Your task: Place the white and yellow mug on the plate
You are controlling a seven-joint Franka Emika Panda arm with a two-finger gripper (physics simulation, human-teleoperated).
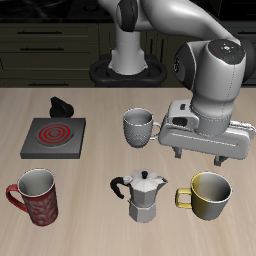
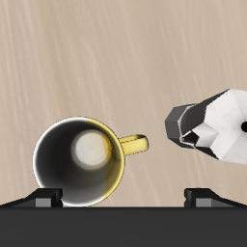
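White and yellow mug (image 1: 207, 195) upright below jaws (image 1: 207, 153).

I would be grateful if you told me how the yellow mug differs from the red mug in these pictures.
The yellow mug is yellow on the handle side and white on the rest of its outside; the red mug has a dark red pattern. The yellow mug looks wider and squatter, the red mug taller. The yellow mug stands beside the moka pot, almost below the tool; the red mug stands in front of the burner. Both are upright, white inside, and near the table's front edge.
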